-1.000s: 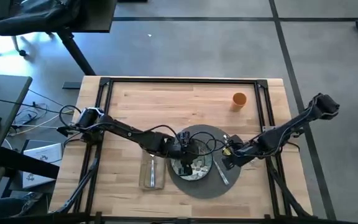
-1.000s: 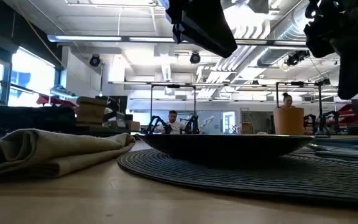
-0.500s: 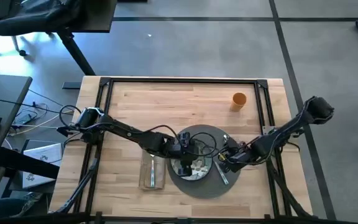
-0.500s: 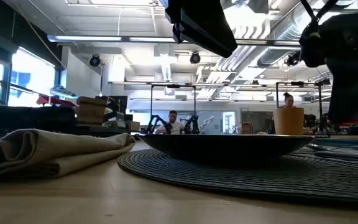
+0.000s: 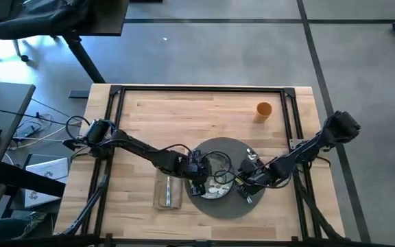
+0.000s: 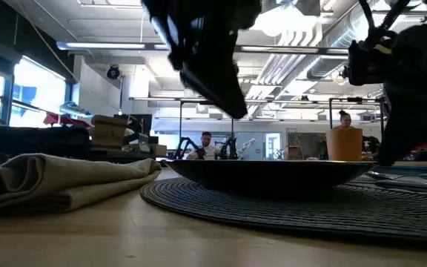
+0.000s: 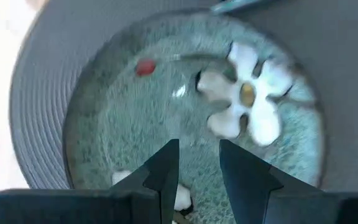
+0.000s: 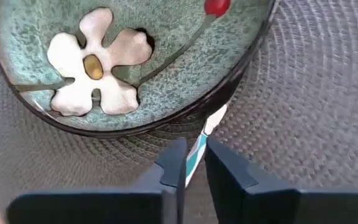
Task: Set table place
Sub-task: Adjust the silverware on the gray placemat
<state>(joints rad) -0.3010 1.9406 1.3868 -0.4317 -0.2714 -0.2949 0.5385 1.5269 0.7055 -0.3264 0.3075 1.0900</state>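
Note:
The green floral plate sits on the round grey mat near the table's front. My left gripper hangs open over the plate's left part, with nothing between its fingers. My right gripper is low at the plate's right rim, shut on a piece of cutlery that lies on the mat. The folded beige napkin lies flat on the table left of the mat, with something shiny on it. The orange cup stands at the far right. My right gripper has a slim pale and teal-edged stretch of the cutlery piece between its two fingers. The fingers come from above and lie across the piece. The piece lies on the mat, and its far end runs under the plate's rim.
A black rail frame runs around the wooden table top. More cutlery lies on the mat's right part under my right arm. Bare wood stretches from the mat to the far edge.
My right gripper has moved toward the table's left and near edges and has come down to the mat beside the plate's rim. My left gripper has shifted a little toward the left and near edges over the plate and has tipped.

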